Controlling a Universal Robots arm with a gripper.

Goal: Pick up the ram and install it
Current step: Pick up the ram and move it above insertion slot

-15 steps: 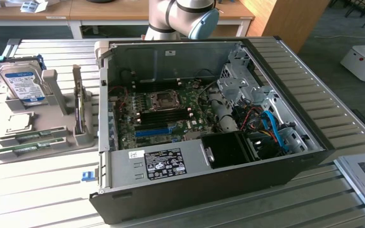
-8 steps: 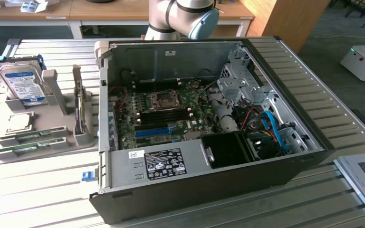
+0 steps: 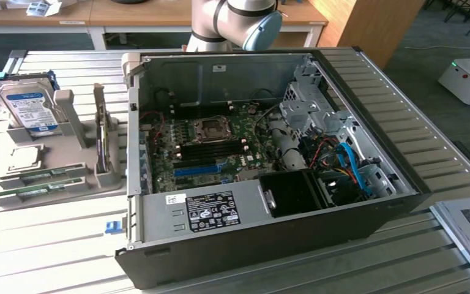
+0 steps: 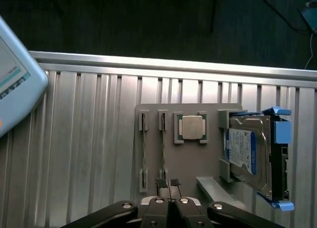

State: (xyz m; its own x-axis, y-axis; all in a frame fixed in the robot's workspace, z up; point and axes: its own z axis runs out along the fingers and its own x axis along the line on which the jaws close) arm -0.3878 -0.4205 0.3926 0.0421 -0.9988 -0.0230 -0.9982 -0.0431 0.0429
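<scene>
Two green ram sticks stand on edge in a grey holder (image 3: 71, 190); I cannot tell which one is the task's. In the exterior view they are one ram stick (image 3: 46, 175) near a CPU and another ram stick (image 3: 32, 190) in front of it. The wrist view shows them edge-on as thin lines, one stick (image 4: 143, 151) and its twin (image 4: 162, 149). My gripper (image 4: 168, 183) is shut with nothing between its fingers. It hangs high above the holder, its fingertips over the end of the stick nearer the CPU (image 4: 192, 127).
An open computer case (image 3: 268, 239) lies on the slatted metal table (image 4: 89, 139), motherboard (image 3: 210, 150) exposed, with a blue slot (image 3: 196, 170). The holder also carries a hard drive (image 3: 29, 107). A grey-blue tablet-like device (image 4: 15, 74) sits at the table's edge.
</scene>
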